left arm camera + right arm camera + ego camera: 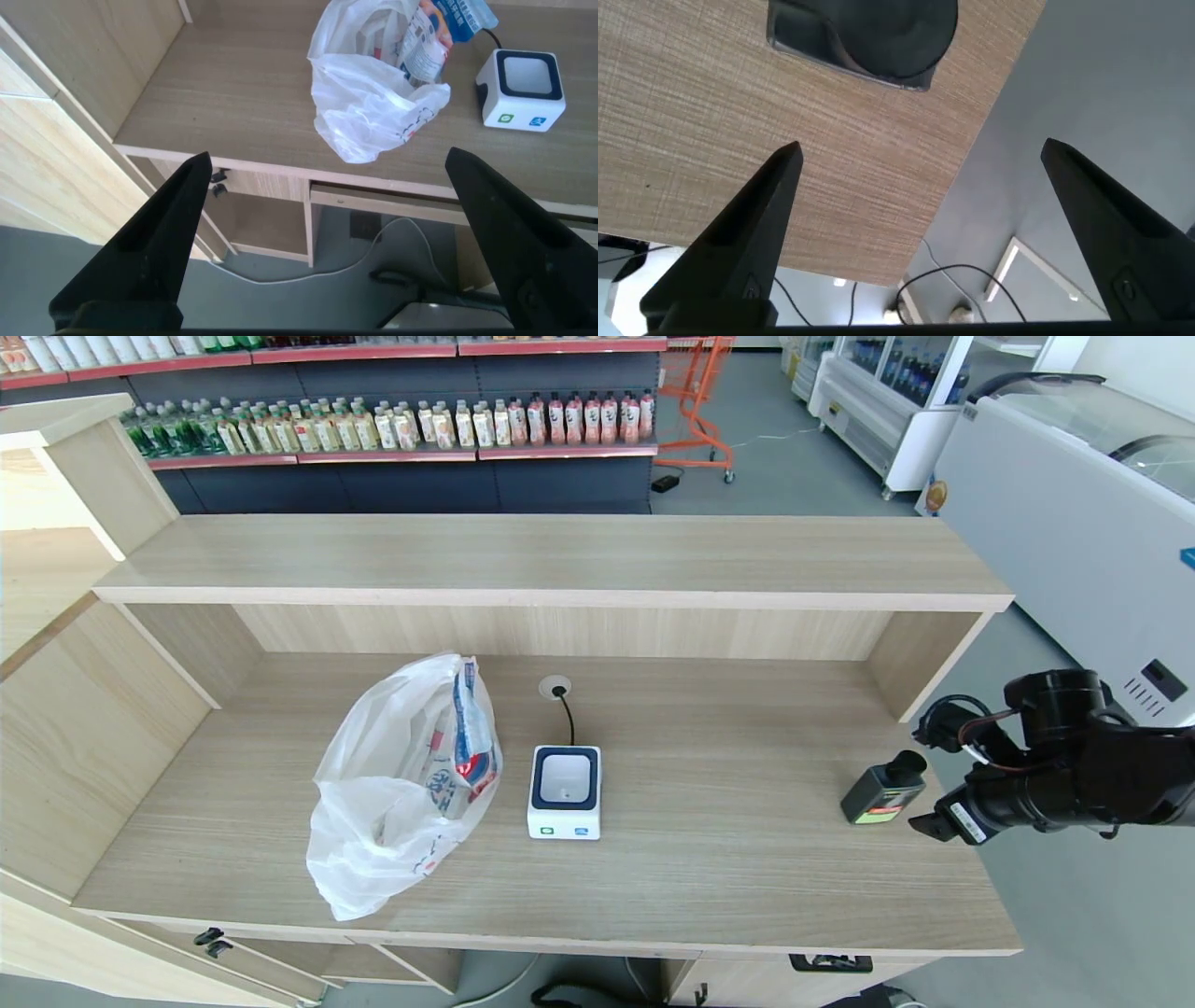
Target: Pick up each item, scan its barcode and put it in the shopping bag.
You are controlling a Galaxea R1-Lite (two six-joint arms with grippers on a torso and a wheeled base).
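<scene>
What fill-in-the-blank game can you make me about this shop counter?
1. The shopping bag lies on the counter to the ____ of the scanner.
2. The dark bottle stands at the counter's ____ end.
3. The left gripper and the right gripper are both ____.

Missing words: left; right; open.

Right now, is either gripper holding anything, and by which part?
Nothing is held. The left gripper and right gripper are both open and empty; the dark bottle stands on the counter, ungripped.
</scene>
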